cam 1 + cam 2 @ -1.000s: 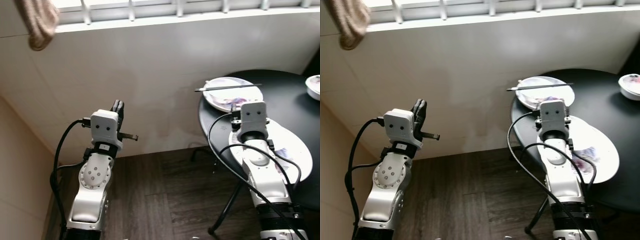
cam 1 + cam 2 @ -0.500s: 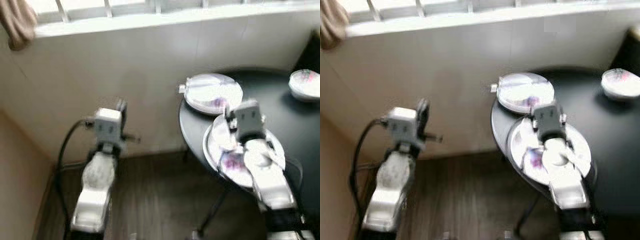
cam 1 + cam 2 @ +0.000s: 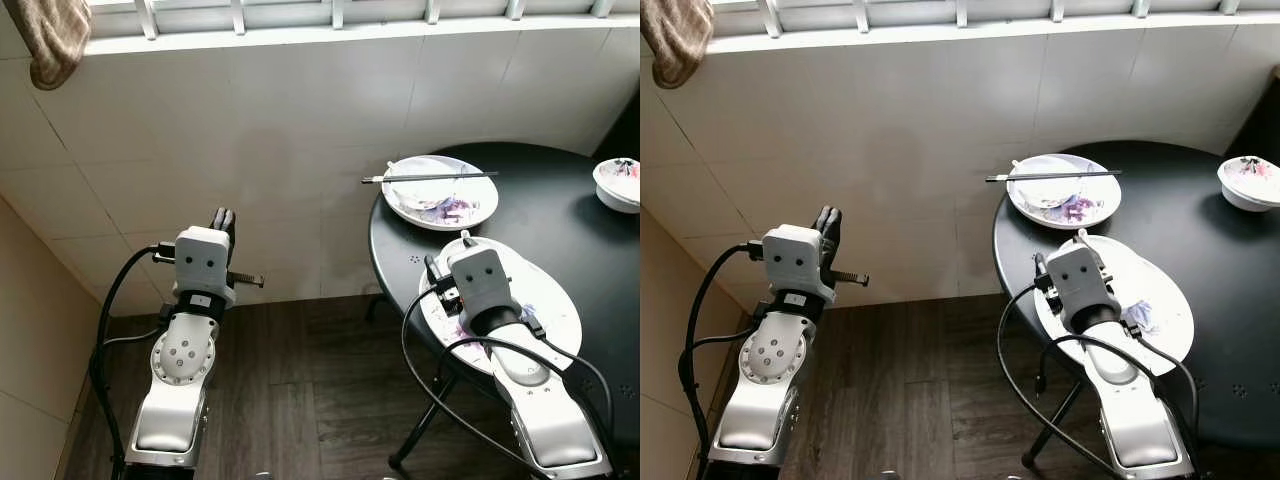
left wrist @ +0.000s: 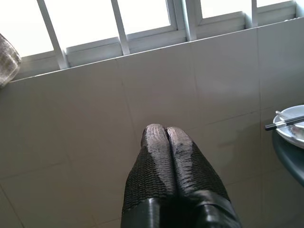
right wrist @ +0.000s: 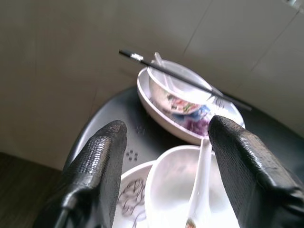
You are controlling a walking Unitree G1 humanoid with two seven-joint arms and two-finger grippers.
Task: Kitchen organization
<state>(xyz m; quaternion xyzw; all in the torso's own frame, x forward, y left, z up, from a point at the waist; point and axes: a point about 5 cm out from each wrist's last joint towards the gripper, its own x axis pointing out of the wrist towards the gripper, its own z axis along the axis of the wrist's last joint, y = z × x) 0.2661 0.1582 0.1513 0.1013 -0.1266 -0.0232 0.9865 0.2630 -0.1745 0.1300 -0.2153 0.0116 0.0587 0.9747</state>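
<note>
The right gripper (image 5: 164, 142), its two black fingers spread wide apart and holding nothing, hovers just above a small white bowl (image 5: 183, 183) with a white ceramic spoon (image 5: 199, 180) resting inside it. That bowl sits on a large white oval plate (image 3: 545, 300) near the front edge of the round black table (image 3: 560, 215). Just beyond it lies a second plate (image 3: 440, 192) carrying a patterned bowl (image 5: 175, 92), with a pair of black chopsticks (image 3: 430, 178) laid across the top. A small white bowl (image 3: 618, 183) stands well apart, toward the table's far right side. The left gripper (image 4: 172, 156), fingers pressed together and empty, is held up off to the left, aimed at the tiled wall (image 3: 250, 130) below a barred window; a brown cloth (image 3: 50, 40) hangs at the upper left. The step in hand looks like picking up the near bowl. To do it well, the gripper should come down so one finger goes inside the rim and one outside, clear of the spoon handle, then close firmly and lift level so the spoon does not slide out. Compared with half a second ago, the view is sharp rather than blurred, and the whole scene sits a little further right in frame, which suggests the camera moved, not the dishes.
</note>
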